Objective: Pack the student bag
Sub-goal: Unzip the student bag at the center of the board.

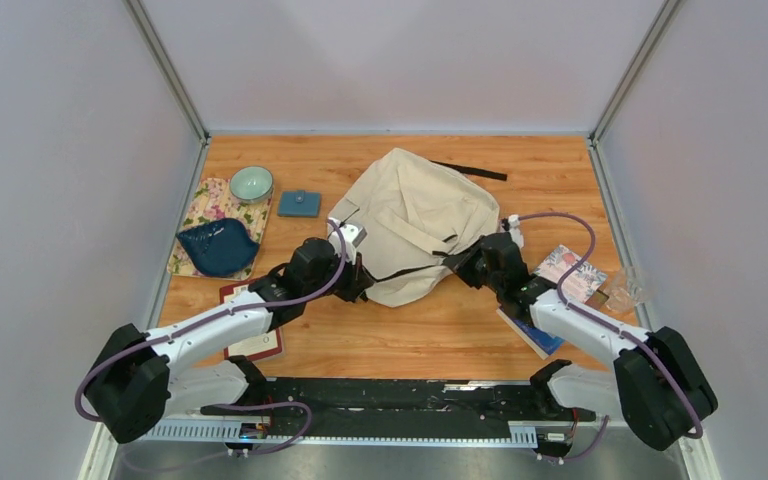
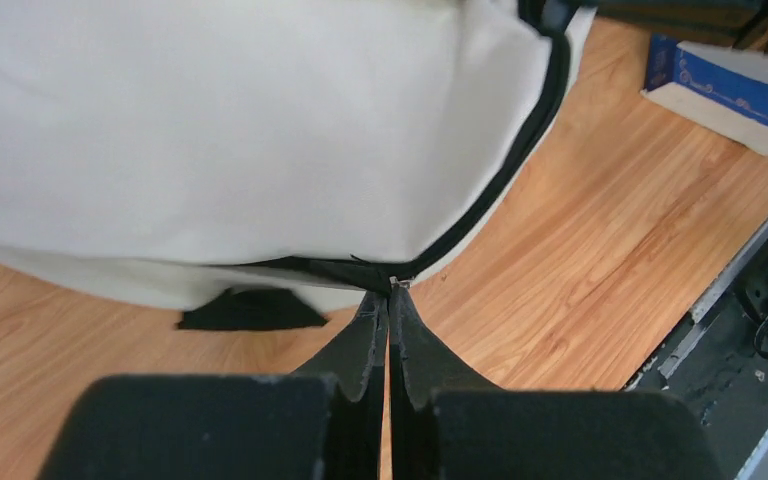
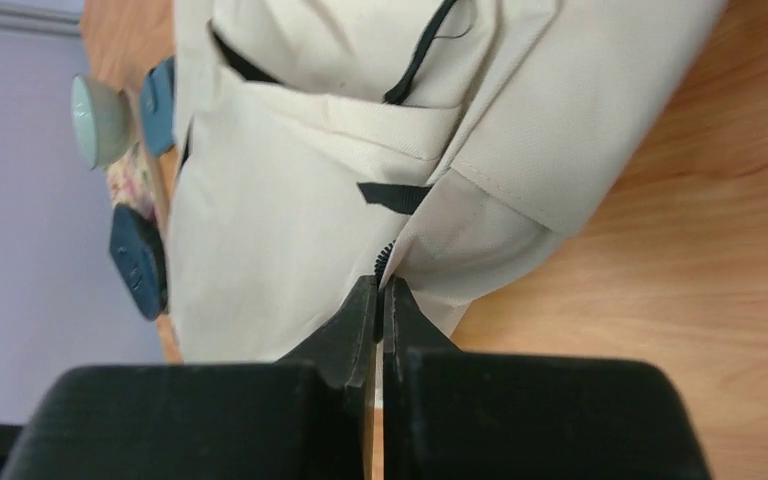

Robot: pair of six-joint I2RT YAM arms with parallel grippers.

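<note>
The bag sits mid-bench, just far of both hands. L hand is pinched tight on the zip end at its near-left corner. R hand is clamped on the zip edge, near-right. The zip runs left-right btwn the 2, so parting them should open it.

top external: fixed high behind the arm bases, tilted down and forward; takes in the whole counter, near edge to far edge.
left wrist: rides behind the left hand, low and very close, facing the near hem of the student bag, counter's near edge at the right of the view.
right wrist: behind the right hand, rolled sideways, close, looking toward the counter's left edge.
all three share the bag; top and right wrist share the bowl.
</note>
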